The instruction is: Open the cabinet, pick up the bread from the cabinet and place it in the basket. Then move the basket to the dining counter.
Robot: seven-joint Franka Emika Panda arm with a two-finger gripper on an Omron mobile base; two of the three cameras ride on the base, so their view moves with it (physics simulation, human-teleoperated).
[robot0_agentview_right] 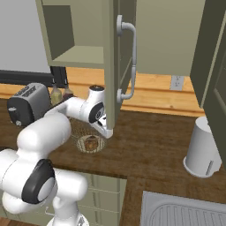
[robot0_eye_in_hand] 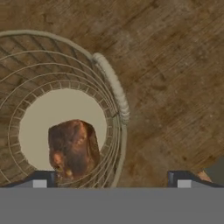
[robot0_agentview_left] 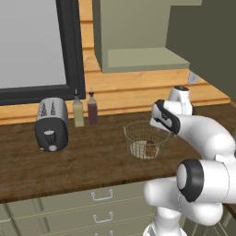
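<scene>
Arm bent forward over the counter (robot0_agentview_left: 69, 156), gripper (robot0_eye_in_hand: 111, 177) pointing straight down above the basket (robot0_agentview_left: 145, 138) rim, fingers (robot0_eye_in_hand: 41, 178) wide apart and empty. Bread (robot0_eye_in_hand: 73, 148) lies on the basket's beige base. No legible writing. Toaster (robot0_agentview_left: 51, 123) and two bottles (robot0_agentview_left: 85, 109) stand left; open cabinet (robot0_agentview_right: 88, 35) door hangs beside the arm; white paper towel roll right.

Arm: white Franka Panda with dark joints, seen rising from the lower right of the left base view and the lower left of the right base view, bent at the elbow and extended forward. Wrist: turned downward. Gripper (robot0_eye_in_hand: 111, 178): pointed straight down in the hand view, its two dark fingertips (robot0_eye_in_hand: 40, 178) set wide apart. Jaws: spread fully, nothing held between them.
</scene>
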